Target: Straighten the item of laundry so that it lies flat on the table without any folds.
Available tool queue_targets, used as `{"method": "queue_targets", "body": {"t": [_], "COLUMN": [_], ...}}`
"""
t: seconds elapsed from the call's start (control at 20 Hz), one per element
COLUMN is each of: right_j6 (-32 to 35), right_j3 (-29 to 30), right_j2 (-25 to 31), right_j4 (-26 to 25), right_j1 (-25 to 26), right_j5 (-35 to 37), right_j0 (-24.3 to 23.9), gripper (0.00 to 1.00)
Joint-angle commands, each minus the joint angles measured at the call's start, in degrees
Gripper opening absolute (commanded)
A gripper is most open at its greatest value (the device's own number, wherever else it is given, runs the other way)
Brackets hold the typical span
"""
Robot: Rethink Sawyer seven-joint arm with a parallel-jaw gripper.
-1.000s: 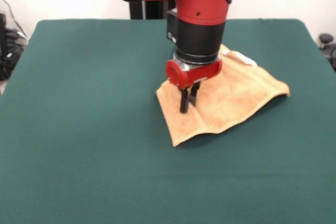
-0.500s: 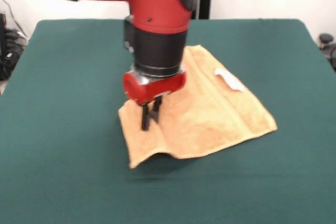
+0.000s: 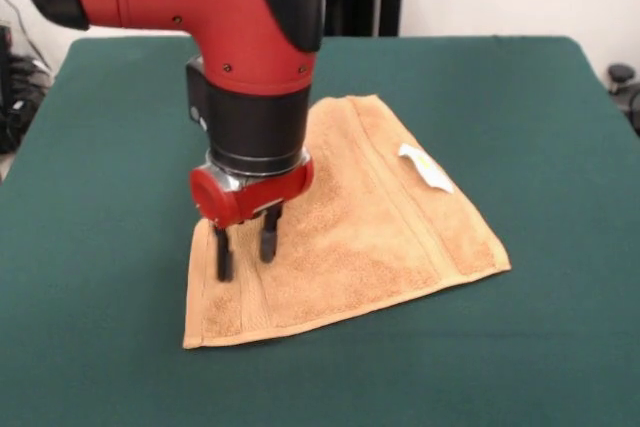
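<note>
The tan terry towel (image 3: 370, 237), the item of laundry, is spread out on the dark green table (image 3: 120, 147), its near-left corner toward the picture's bottom left. A small white label (image 3: 425, 167) lies on its right edge. Woven border bands run along its sides. My gripper (image 3: 246, 250) stands over the towel's left part, its two black fingers (image 3: 224, 255) apart and pointing down at the cloth, with nothing held between them. The red and black arm hides the towel's far-left corner.
Cables and dark equipment (image 3: 15, 87) sit beyond the table's left edge. A dark object (image 3: 625, 82) shows past the right edge. A black post stands behind the table at the top.
The gripper has travelled left and nearer, dragging the towel's left side with it until the cloth spread out. The fingers, pinched on the towel earlier, now stand apart.
</note>
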Motion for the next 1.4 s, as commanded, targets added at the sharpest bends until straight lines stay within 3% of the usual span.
{"method": "queue_targets", "body": {"t": [0.05, 0.5, 0.8, 1.05, 1.4], "right_j6": [-17.0, -12.3, -9.5, 3.7, 23.6], "right_j3": [0.0, 4.3, 11.7, 21.4, 30.0], "right_j2": [7.4, 5.0, 3.9, 4.0, -1.8], "right_j4": [1.0, 2.5, 3.1, 7.4, 14.3], "right_j1": [-0.1, -5.6, -9.4, -11.4, -15.2], "right_j5": [4.4, 7.7, 6.0, -4.6, -20.3], "right_j0": [0.9, 2.7, 1.5, -3.5, -4.3], "gripper": [1.00, 1.00, 1.00, 1.00, 1.00]}}
